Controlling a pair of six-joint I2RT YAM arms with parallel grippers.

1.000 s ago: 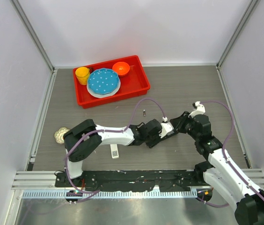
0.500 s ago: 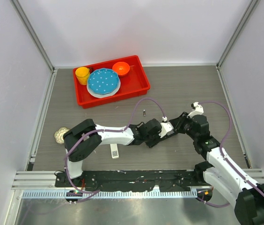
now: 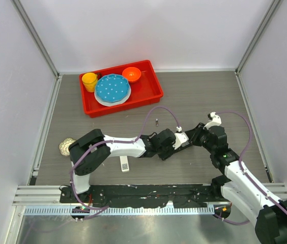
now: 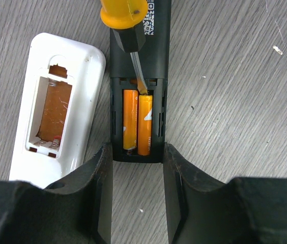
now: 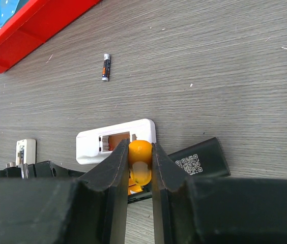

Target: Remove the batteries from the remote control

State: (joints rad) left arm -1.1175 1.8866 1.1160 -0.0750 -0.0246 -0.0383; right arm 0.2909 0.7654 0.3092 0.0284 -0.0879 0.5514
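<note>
Clamps end of matte black remote (image 4: 159,61) in left gripper (image 4: 137,148) toward near edge of grainy table (image 4: 235,101), two glossy orange cylindrical batteries (image 4: 144,124) side by side in its open bay, and pinches rounded orange handle of screwdriver (image 4: 123,12) in right gripper (image 5: 139,151).

Screwdriver (image 4: 125,18) shaft angles into the bay's far end, above 2 orange batteries (image 4: 138,124). White remote (image 4: 57,107) crowds one flank of black remote (image 4: 159,51); table (image 4: 235,101) open along the other
</note>
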